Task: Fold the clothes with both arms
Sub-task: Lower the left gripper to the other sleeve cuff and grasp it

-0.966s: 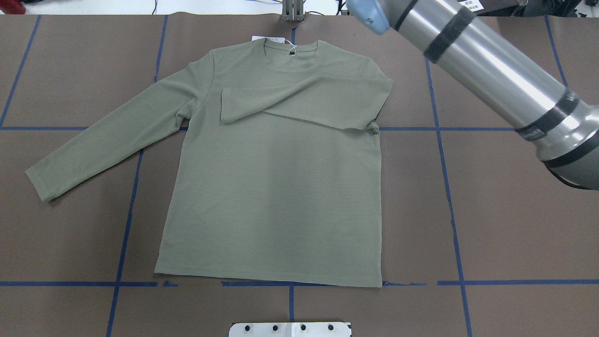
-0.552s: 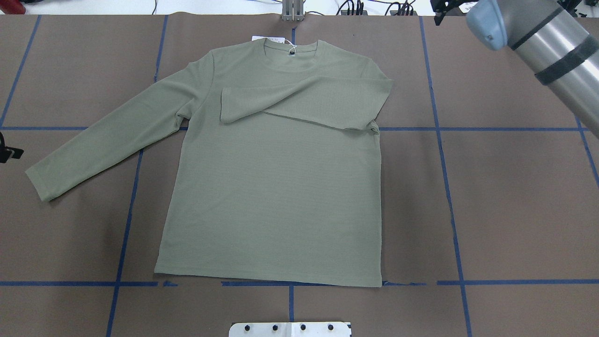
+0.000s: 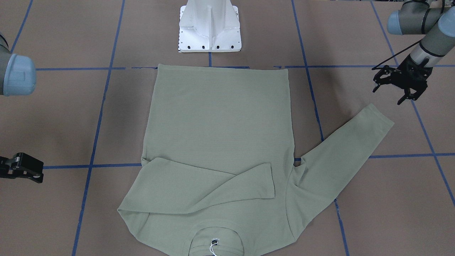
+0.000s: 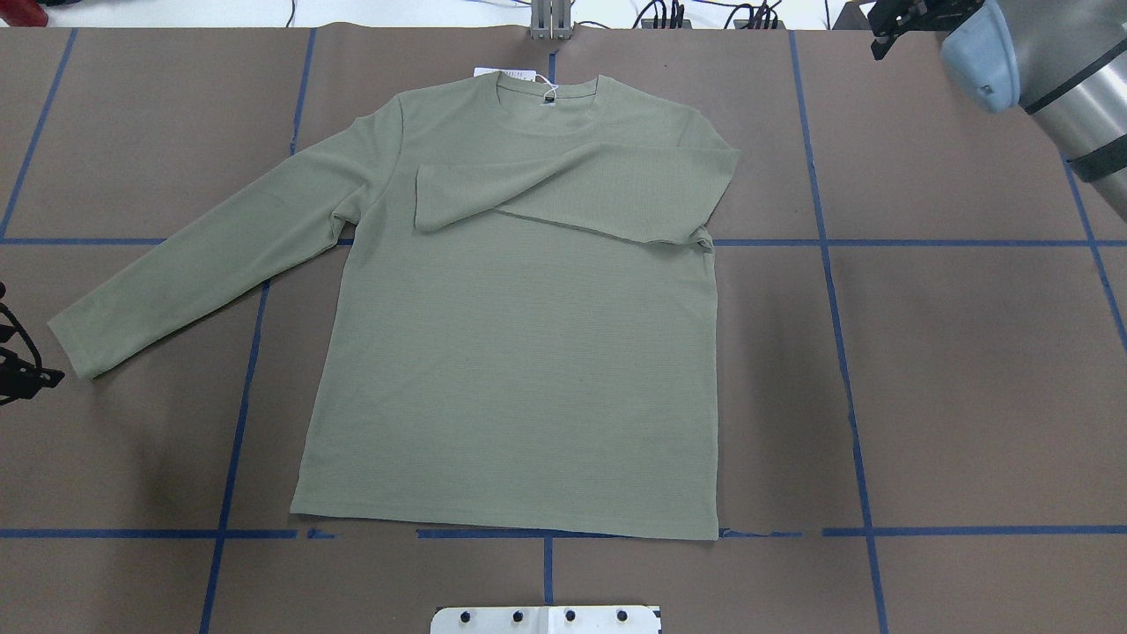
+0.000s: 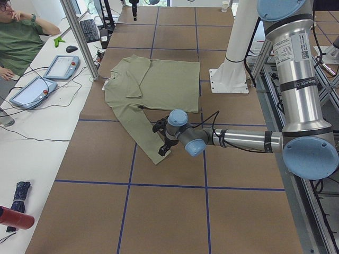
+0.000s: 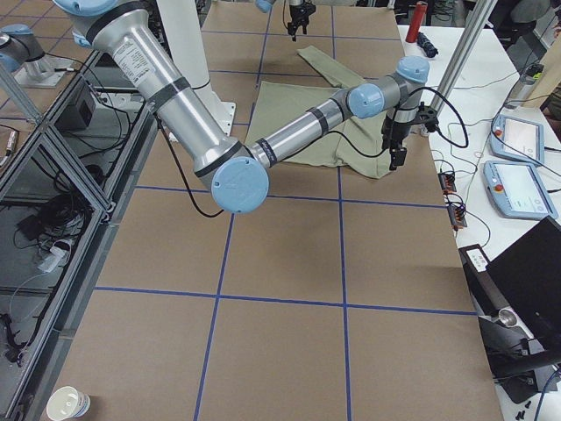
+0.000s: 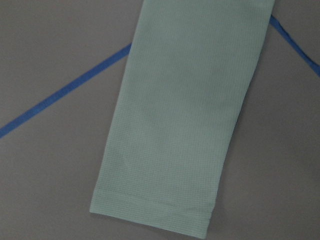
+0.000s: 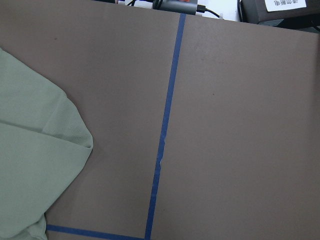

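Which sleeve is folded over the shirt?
The right-side sleeve; it lies across the shirt, while the left sleeve stretches out on the table.

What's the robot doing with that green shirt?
It is folding the shirt, which lies flat on the table. One sleeve is already folded across the chest; the other sleeve sticks out. The left gripper hovers open near that sleeve's cuff, touching nothing. The right gripper is off by the table's far edge.

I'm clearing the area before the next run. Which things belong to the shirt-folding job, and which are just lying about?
For the job: shirt, left tool, right tool.
Lying about: paper cup, red bottle, keyboard, tablets.
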Controlling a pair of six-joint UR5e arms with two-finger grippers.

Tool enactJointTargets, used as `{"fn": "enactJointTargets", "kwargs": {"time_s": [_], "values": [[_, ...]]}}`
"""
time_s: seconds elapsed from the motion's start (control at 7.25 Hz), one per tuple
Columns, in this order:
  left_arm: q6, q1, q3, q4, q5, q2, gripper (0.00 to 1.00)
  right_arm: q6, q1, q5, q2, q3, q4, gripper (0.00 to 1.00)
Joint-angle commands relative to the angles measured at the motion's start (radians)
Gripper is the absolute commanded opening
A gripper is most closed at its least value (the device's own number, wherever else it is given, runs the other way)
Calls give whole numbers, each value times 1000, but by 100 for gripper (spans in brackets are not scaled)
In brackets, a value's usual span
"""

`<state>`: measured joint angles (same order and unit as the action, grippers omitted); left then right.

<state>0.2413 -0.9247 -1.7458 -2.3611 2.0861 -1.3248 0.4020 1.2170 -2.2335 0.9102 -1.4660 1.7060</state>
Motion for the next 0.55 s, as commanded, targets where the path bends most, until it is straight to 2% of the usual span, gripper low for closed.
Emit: {"fn": "enactJointTargets", "kwargs": {"time_s": [0.0,0.41], "values": [[4,63,11,0,-75,-8,100,0,3,0,1,-5,0,100],[1,107,54,3,-112,-46,99,1,3,2,2,-5,0,100]]}}
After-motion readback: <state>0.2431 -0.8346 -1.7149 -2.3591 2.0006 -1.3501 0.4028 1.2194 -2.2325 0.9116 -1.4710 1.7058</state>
